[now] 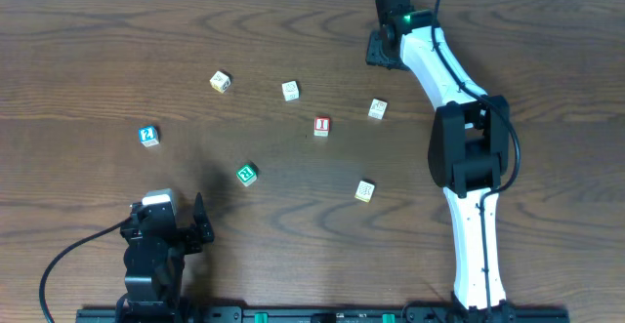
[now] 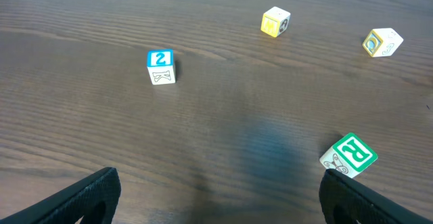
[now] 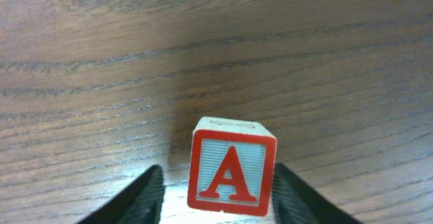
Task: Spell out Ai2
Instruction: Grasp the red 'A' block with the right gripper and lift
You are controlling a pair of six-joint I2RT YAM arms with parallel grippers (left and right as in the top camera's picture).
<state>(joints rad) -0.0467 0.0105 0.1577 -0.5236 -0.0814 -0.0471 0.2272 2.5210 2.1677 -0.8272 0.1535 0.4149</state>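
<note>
so the right gripper is stretched out to the far edge of the dark wood-grain table, black fingers spread either side of the red-bordered wooden A cube without pinching it, while the left gripper sits tucked near the front, wide open, with the blue-topped 2 cube ahead of it

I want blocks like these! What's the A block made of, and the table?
The A block looks like wood: pale bare top, red paint on the letter and border. The table looks wooden too, dark brown with grain lines, though maybe only a wood-look coating.
</note>
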